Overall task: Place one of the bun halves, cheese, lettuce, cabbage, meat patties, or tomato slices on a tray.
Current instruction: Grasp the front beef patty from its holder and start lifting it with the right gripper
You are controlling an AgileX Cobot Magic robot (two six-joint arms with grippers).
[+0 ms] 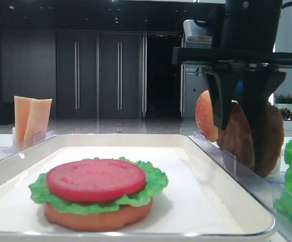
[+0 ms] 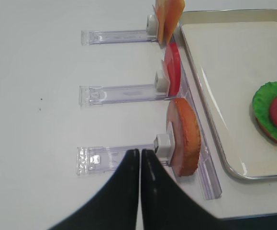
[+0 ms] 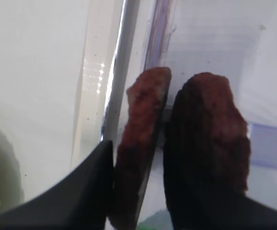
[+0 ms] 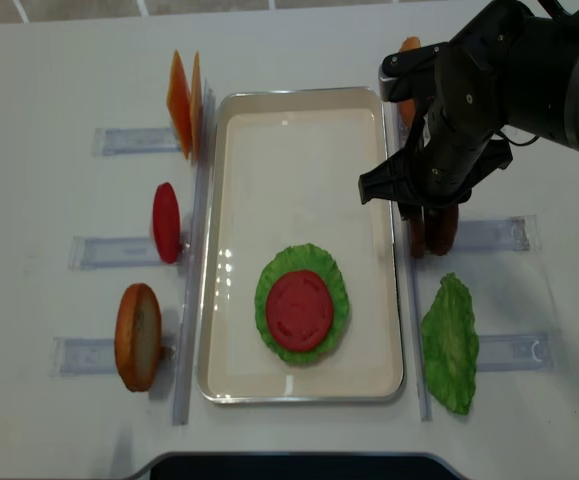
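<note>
Here, the right gripper (image 1: 241, 126), at the right of the front view, straddles one of the two upright meat patties (image 3: 140, 143), its jaws on either side, grip not discernible. The left gripper (image 2: 139, 165) is closed, empty. In the tray's front half: bun base, lettuce (image 4: 324, 275), tomato slice (image 4: 297, 308).

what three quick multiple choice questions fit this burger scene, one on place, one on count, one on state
1. Where do the meat patties stand?
A. in a rack right of the tray
B. flat on the tray
C. left of the tray

2. How many tomato slices lie on the tray's lettuce?
A. one
B. two
C. none

3. How is the left tool?
A. wide open
B. shut, empty
C. holding a bun

1 A: they stand on edge beside the rim, under the right tool.
2 A: a single red disc.
3 B: its fingers meet.
</note>
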